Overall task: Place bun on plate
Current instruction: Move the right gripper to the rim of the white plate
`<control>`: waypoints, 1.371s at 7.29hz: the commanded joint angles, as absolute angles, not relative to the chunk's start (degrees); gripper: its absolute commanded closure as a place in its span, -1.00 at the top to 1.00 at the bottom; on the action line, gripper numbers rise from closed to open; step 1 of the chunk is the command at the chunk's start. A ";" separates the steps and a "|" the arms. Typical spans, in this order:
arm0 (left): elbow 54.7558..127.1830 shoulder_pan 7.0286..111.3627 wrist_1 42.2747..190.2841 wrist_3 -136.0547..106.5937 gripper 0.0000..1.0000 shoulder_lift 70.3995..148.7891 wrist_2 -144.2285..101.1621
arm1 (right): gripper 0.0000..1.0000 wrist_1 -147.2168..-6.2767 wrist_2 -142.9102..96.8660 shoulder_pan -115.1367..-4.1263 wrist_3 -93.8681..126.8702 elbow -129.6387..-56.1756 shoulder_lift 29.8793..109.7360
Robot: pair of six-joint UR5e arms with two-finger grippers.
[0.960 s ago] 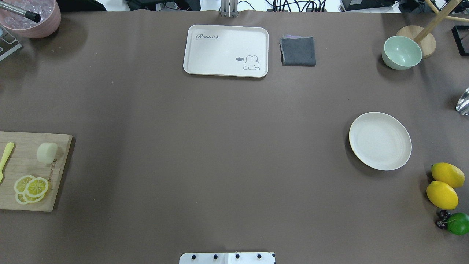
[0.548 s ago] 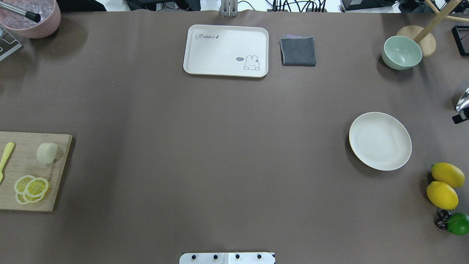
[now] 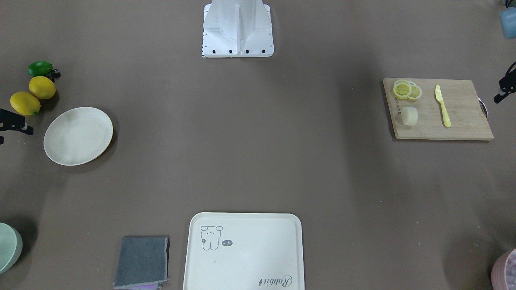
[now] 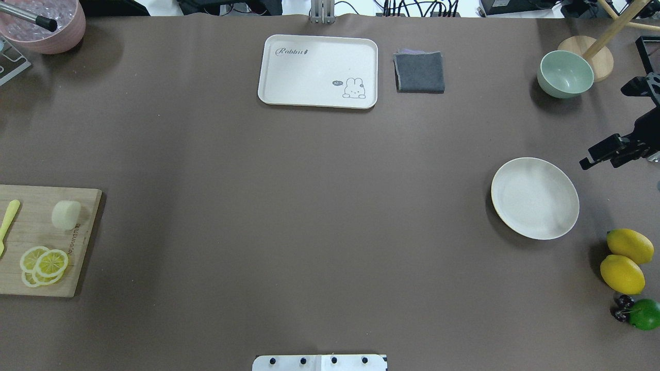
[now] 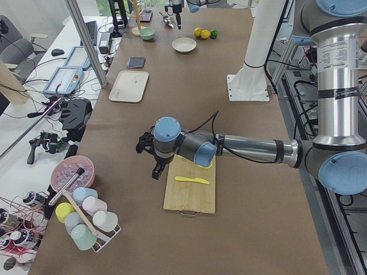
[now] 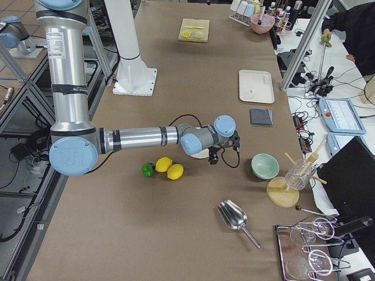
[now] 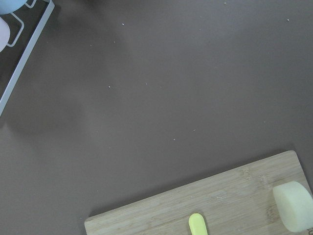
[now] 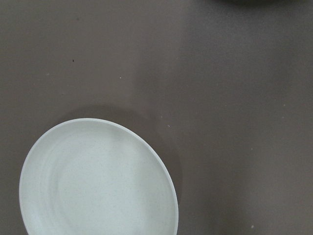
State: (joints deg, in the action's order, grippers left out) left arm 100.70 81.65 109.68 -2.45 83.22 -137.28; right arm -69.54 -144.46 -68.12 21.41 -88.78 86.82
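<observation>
The bun (image 4: pixel 66 215), a pale cream short cylinder, lies on a wooden cutting board (image 4: pixel 31 278) at the table's left edge; it also shows in the front view (image 3: pixel 409 116) and the left wrist view (image 7: pixel 293 205). The round cream plate (image 4: pixel 534 198) sits bare on the right side, seen as well from the front (image 3: pixel 78 135) and by the right wrist camera (image 8: pixel 98 181). My right gripper (image 4: pixel 606 126) hangs at the right edge, above and beyond the plate, its fingers wide apart and holding nothing. Of my left gripper (image 3: pixel 504 90) only an edge shows from the front, right of the board; it is open.
Lemon slices (image 4: pixel 44 265) and a yellow knife (image 4: pixel 9 221) share the board. Two lemons (image 4: pixel 624 260) and a lime (image 4: pixel 644 314) lie near the plate. A cream tray (image 4: pixel 289 90), grey cloth (image 4: pixel 419 72), green bowl (image 4: pixel 565 73) and pink bowl (image 4: pixel 44 31) line the far edge.
My right gripper has come into the overhead view from the right edge and moved left toward the plate. The bun, plate and board have not moved.
</observation>
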 commanded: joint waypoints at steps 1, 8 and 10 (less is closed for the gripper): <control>101.07 81.65 109.69 -2.46 0.94 83.23 -137.37 | 0.86 -65.05 -143.09 -66.54 21.53 -85.35 86.04; 100.99 81.65 109.69 -2.55 0.94 83.41 -137.29 | 0.18 -58.36 -140.01 -60.73 21.53 -83.58 86.40; 101.16 81.65 109.69 -2.64 0.94 83.41 -137.29 | -0.26 -58.36 -140.01 -60.73 21.53 -83.15 86.31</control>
State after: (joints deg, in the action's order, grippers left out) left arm 101.02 81.65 109.73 -2.57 83.42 -137.29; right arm -58.37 -140.00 -60.78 21.53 -83.37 86.39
